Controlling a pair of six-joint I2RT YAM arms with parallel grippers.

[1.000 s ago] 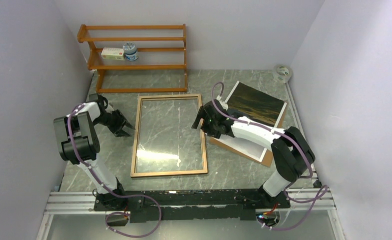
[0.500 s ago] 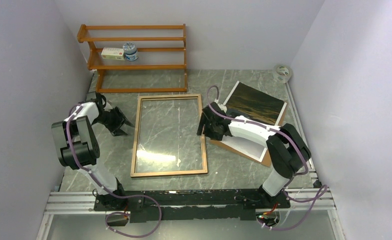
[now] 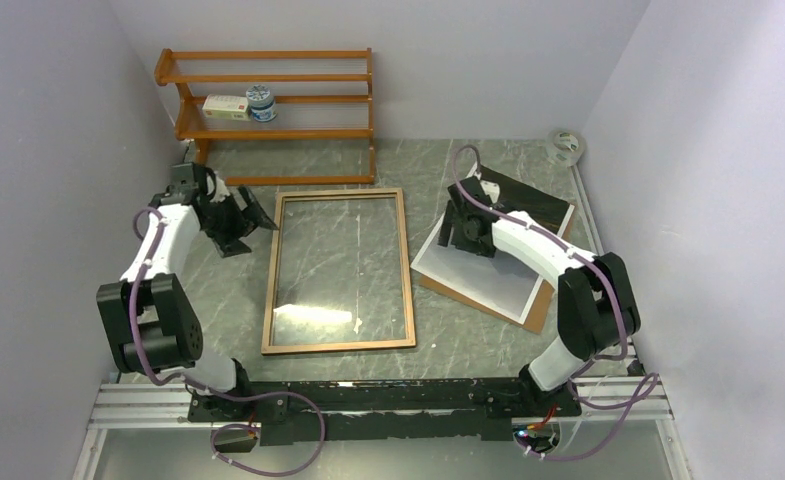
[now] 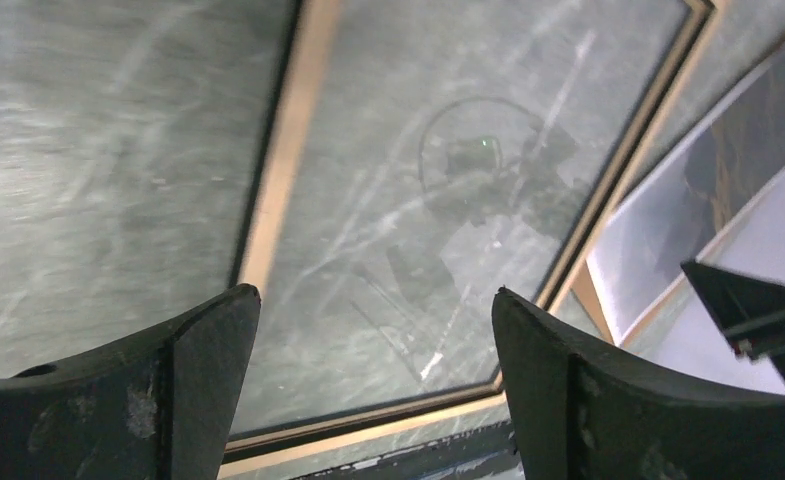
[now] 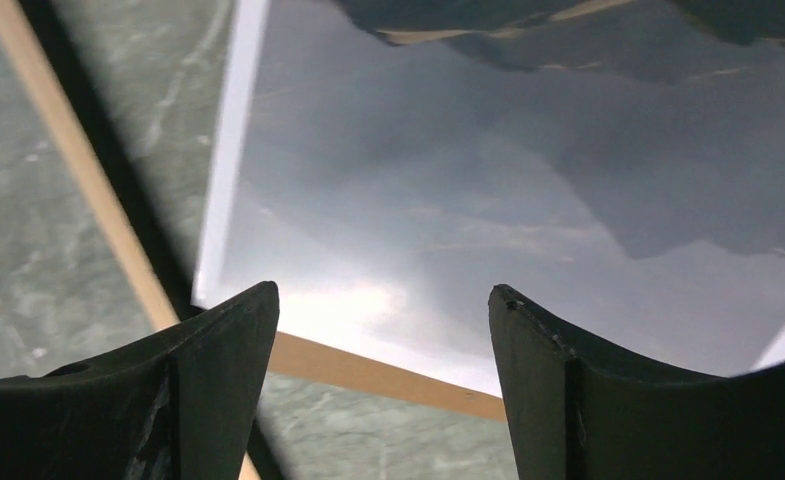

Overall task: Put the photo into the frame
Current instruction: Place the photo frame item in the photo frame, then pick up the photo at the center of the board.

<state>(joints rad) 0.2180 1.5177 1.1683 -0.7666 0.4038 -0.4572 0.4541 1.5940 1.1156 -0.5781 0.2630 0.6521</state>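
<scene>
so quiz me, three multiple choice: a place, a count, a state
1. Where is the photo? A in the frame; B on the board right of the frame; C on the rack.
2. How many things stand on the rack? A none; B two; C four.
3. The right gripper is: A shut on the photo; B shut on the frame; C open above the photo.
1 B, it lies on the board; 2 B, a box and a tub; 3 C, fingers apart over the photo.
</scene>
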